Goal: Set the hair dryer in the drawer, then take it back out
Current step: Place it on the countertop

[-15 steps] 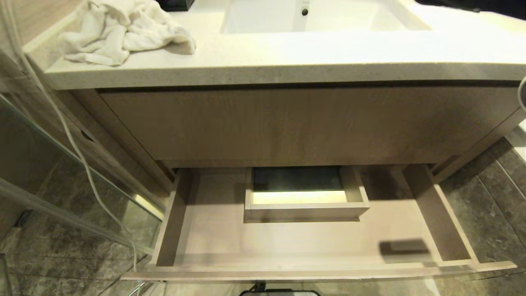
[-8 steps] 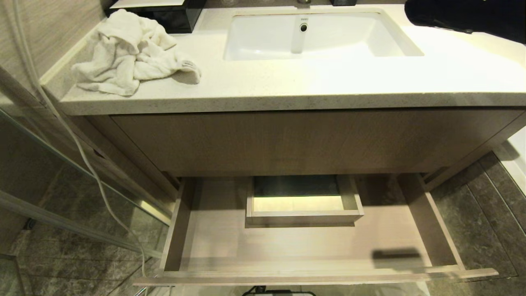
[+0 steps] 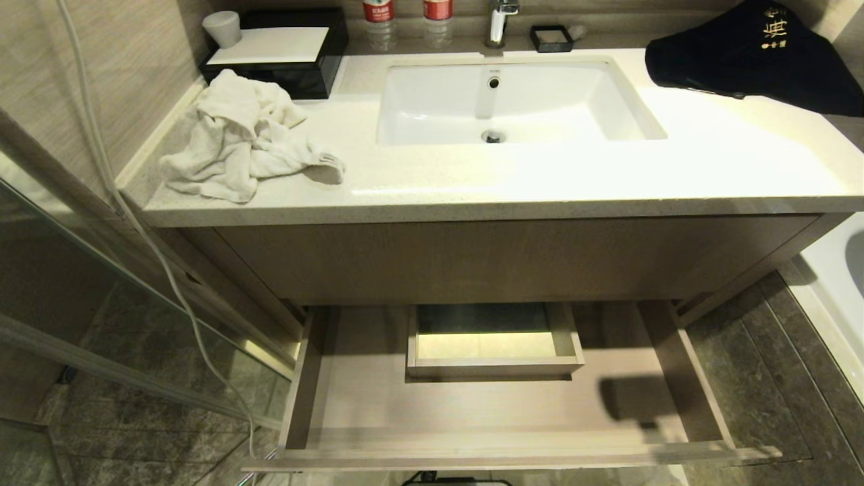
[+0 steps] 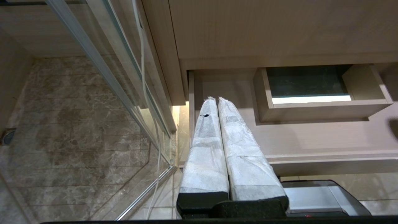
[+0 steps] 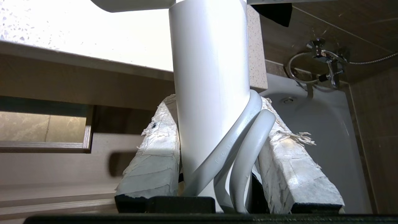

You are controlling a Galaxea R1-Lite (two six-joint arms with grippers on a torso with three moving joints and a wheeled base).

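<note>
A bathroom vanity fills the head view, with its wide wood-grain drawer (image 3: 513,412) pulled open across the lower half of the frame. Nothing lies on the drawer floor; a boxed rectangular cutout (image 3: 494,341) sits at its centre rear, and a dark shadow falls on the floor at lower right. Above the drawer runs a taller plain wood panel (image 3: 499,260), and over that the pale speckled tabletop (image 3: 607,179) with a white sink (image 3: 513,101) sunk into it at upper centre. A crumpled white towel (image 3: 243,138) lies on the tabletop at upper left, just in front of a black tray (image 3: 283,50) carrying a small cup (image 3: 222,28). A dark folded cloth (image 3: 756,57) rests at upper right, and a tap (image 3: 499,20) stands behind the sink. A thin white cable (image 3: 135,223) hangs down the left side beside a glass partition. Neither arm appears in the head view. In the right wrist view the right hand (image 5: 217,130) pinches the straight white handle of the hair dryer (image 5: 211,77) between its padded fingers (image 5: 152,165), with loops of the cord caught alongside; the dryer is held up in the air beside the tabletop's edge, outside the drawer. In the left wrist view the left hand (image 4: 216,101) has its wrapped fingers pressed together, holding nothing, above the drawer's left end.
</note>
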